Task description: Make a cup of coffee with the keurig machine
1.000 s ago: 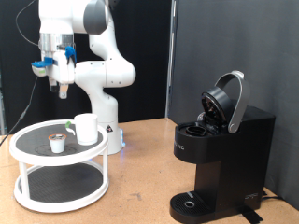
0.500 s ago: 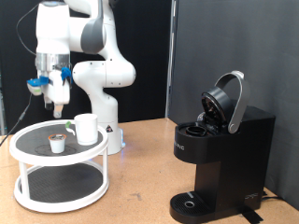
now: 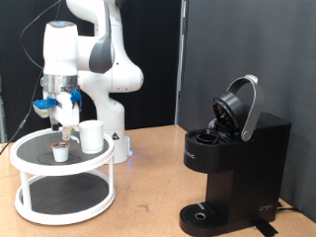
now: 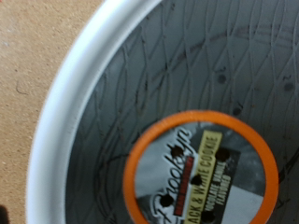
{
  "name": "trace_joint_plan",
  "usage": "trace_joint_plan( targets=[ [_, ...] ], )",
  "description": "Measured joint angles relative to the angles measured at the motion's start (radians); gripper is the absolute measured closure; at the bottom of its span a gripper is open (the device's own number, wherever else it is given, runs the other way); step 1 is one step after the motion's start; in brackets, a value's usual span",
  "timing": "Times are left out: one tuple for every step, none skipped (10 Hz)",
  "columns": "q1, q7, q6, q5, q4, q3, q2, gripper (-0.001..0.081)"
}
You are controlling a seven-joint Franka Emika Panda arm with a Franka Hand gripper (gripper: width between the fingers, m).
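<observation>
Over at the exterior view's left, the gripper is hanging just above the two-tier round stand, fingers pointing straight down. Directly beneath it, on the stand's upper shelf, a small coffee pod is sitting upright with its orange-rimmed top facing up, so the line from fingertips to pod is running almost vertically, with a clear gap between them. The wrist view is agreeing: the pod's orange-rimmed lid is filling much of the picture, lying flat on the dark mesh shelf inside the white rim. I cannot tell from either view whether the fingers are spread or pressed together; nothing is showing between them.

Just beside the pod, toward the exterior view's right, the cup is standing upright on the same shelf, not touched by the arm.

Well apart, at the exterior view's right, the keurig machine is standing on the wooden table with its hinged lid tipped open and its round base bare.

Compared with a second ago, the arm is now reaching much lower: the gripper was high above the stand and has come down, drifting slightly rightward, to sit over the pod.
</observation>
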Motion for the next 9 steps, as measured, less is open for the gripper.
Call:
trace_joint_plan(
  targets=[
    [-0.001, 0.000, 0.015, -0.010, -0.015, 0.000, 0.000, 0.0072],
    [-0.003, 0.000, 0.030, -0.018, -0.028, 0.000, 0.000, 0.0072],
    [-0.007, 0.000, 0.042, -0.025, -0.038, 0.000, 0.000, 0.0072],
    [-0.012, -0.001, 0.052, -0.034, -0.046, 0.000, 0.000, 0.0072],
    [-0.016, -0.001, 0.059, -0.043, -0.051, -0.001, 0.001, 0.0072],
    [-0.019, -0.002, 0.065, -0.045, -0.054, -0.002, 0.001, 0.0072],
    [-0.023, -0.003, 0.073, -0.046, -0.054, -0.004, 0.003, 0.0072],
    [-0.025, -0.003, 0.082, -0.046, -0.054, -0.005, 0.006, 0.0072],
    [-0.028, 0.000, 0.093, -0.047, -0.054, -0.005, 0.014, 0.0072]
  ],
)
